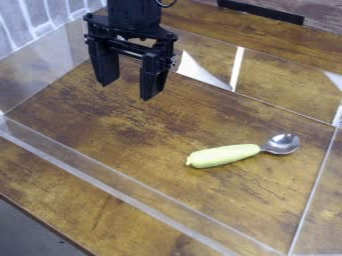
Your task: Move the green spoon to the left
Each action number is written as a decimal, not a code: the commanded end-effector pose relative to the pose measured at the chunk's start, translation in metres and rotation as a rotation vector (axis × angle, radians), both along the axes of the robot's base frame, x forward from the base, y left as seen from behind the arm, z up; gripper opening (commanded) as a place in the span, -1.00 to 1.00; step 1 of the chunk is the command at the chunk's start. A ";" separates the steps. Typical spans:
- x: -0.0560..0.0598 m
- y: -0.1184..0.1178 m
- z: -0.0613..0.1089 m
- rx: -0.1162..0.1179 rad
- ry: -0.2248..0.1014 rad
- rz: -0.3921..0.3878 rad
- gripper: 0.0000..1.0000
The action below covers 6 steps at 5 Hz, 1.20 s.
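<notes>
The green spoon (238, 152) lies flat on the wooden table, right of centre, its thick yellow-green handle pointing left and its shiny silver bowl at the right end. My gripper (127, 82) hangs at the upper left, pointing down, with its two black fingers spread apart and nothing between them. It is well above and to the left of the spoon, not touching it.
Clear acrylic walls (120, 185) fence the wooden table (120, 130) on the front, left and right sides. A bright reflection patch sits on the tabletop at the back right.
</notes>
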State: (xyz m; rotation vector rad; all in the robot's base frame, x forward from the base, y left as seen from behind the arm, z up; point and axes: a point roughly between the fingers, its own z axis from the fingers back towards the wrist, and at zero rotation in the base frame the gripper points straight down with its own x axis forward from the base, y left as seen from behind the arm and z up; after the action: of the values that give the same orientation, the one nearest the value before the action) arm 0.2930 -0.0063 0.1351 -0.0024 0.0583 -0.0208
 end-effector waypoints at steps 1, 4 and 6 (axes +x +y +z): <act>0.008 0.000 -0.026 -0.004 0.037 0.006 1.00; 0.040 -0.080 -0.042 0.039 -0.021 -0.386 1.00; 0.045 -0.117 -0.060 0.056 -0.029 -0.591 1.00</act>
State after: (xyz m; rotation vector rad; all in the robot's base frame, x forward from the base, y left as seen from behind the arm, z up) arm 0.3336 -0.1158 0.0566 0.0695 0.0960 -0.5923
